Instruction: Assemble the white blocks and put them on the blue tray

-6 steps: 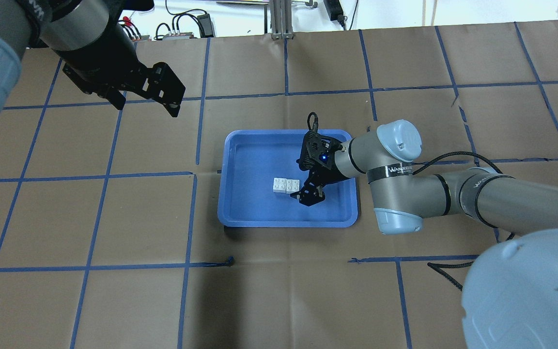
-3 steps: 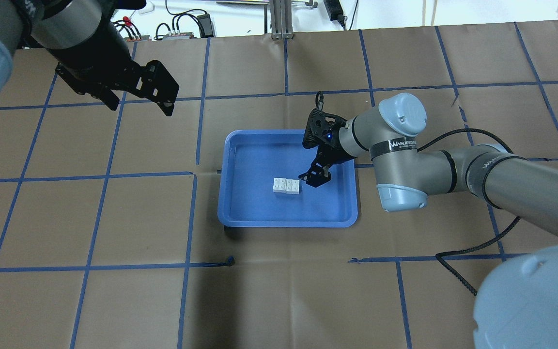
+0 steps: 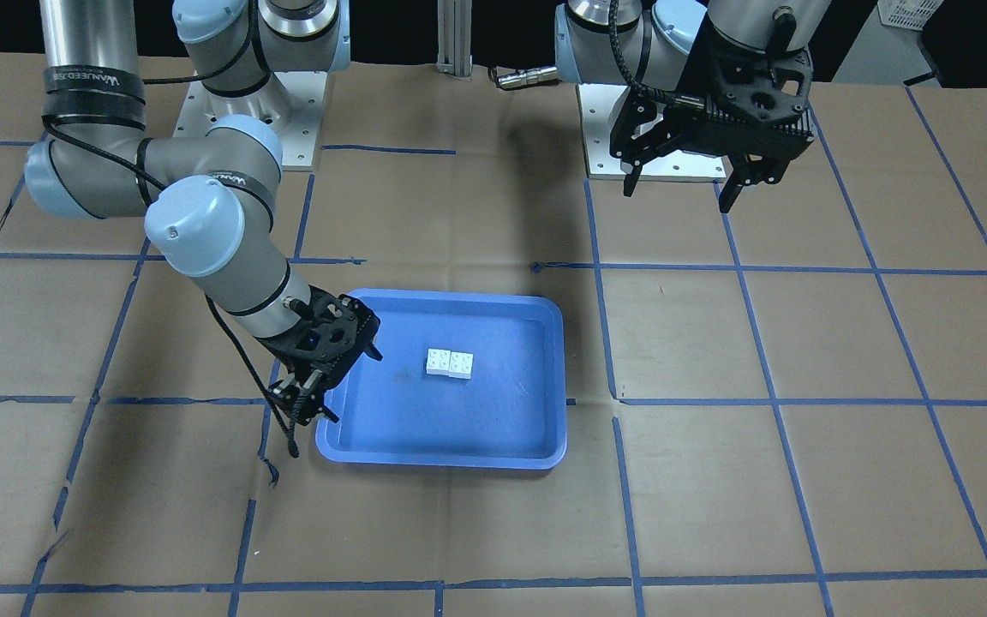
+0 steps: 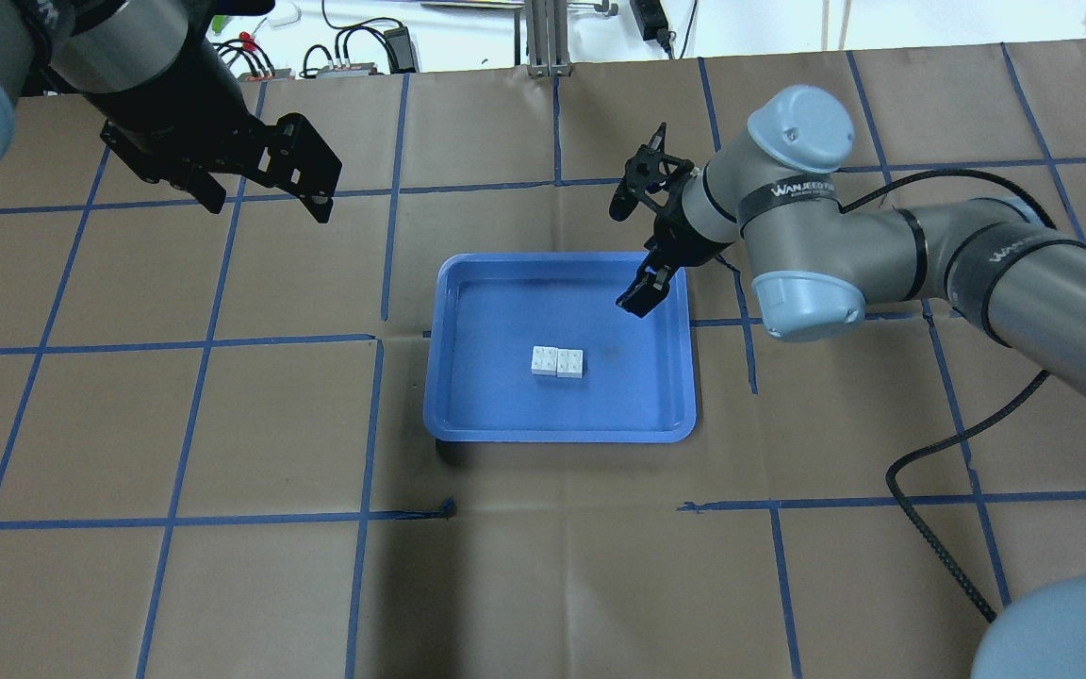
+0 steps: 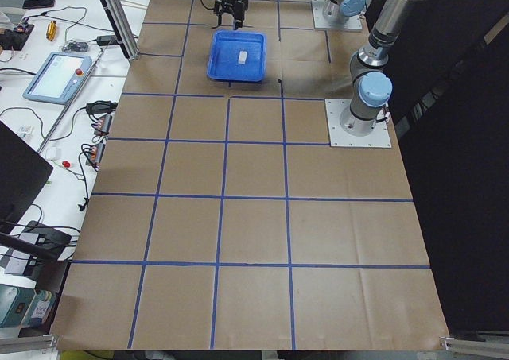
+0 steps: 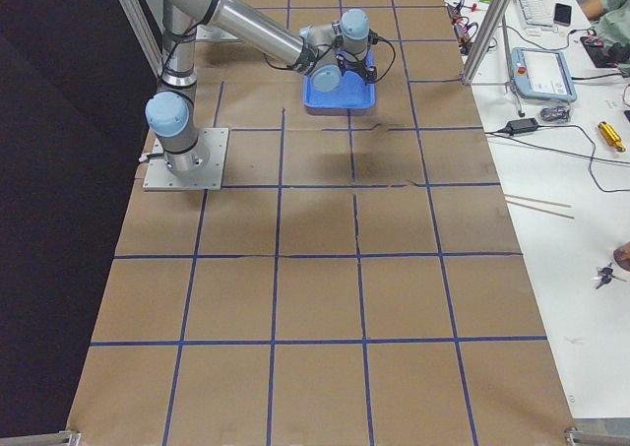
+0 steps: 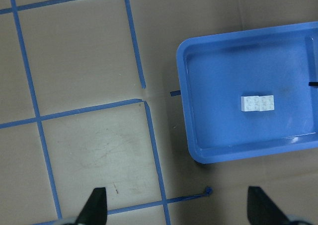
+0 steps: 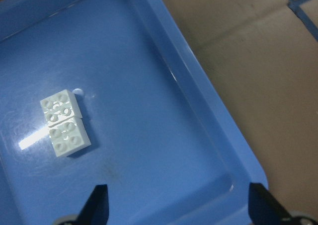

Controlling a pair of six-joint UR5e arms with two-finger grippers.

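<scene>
The two white blocks [image 4: 557,362] lie joined side by side, studs up, near the middle of the blue tray [image 4: 468,415]. They also show in the front view [image 3: 449,363], the left wrist view [image 7: 257,103] and the right wrist view [image 8: 64,123]. My right gripper [image 4: 625,256] is open and empty, raised over the tray's far right corner, apart from the blocks. My left gripper [image 4: 268,207] is open and empty, held high over the table at the far left, well away from the tray [image 7: 208,135].
Brown paper with a blue tape grid [image 4: 383,264] covers the table. The right arm's black cable [image 4: 929,528] loops over the table at the right. An aluminium post [image 4: 543,38] stands at the far edge. A bench with devices [image 5: 60,70] flanks the table's far side.
My right gripper has drawn back from beside the blocks, rising toward the tray's far right corner. The blocks stay put. My left gripper has drifted slightly left and away.
</scene>
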